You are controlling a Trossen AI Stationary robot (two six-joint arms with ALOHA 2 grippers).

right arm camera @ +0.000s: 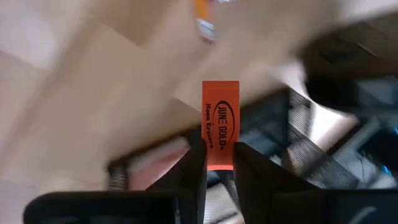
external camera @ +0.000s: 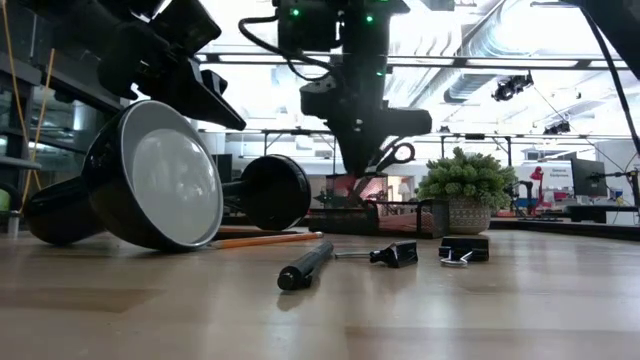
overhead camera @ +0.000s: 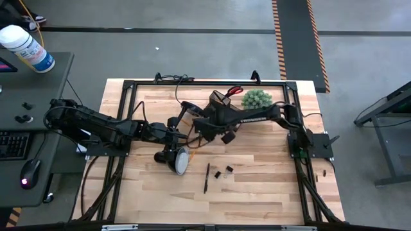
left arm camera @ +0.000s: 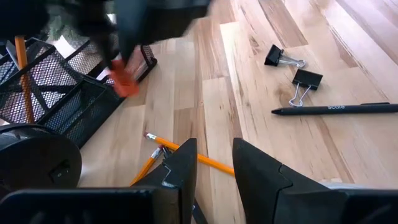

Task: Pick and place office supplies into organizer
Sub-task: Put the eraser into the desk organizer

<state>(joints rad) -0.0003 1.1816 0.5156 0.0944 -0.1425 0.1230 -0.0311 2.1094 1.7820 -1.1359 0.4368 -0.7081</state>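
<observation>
Light is bright and even on the table [overhead camera: 257, 186] in the high view, with only soft, short shadows. In the low view, ceiling lights at 12 o'clock glare strongly, so the arm [external camera: 150, 175] looks dark against them, and the near wood at 6 o'clock is out of focus. The right wrist view is smeared by motion blur; only the orange eraser [right arm camera: 220, 124] is sharp.

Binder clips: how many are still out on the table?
2. One clip lies beside the other clip, both on the bare wood just past the pen. More could be hidden in the organizer.
</observation>
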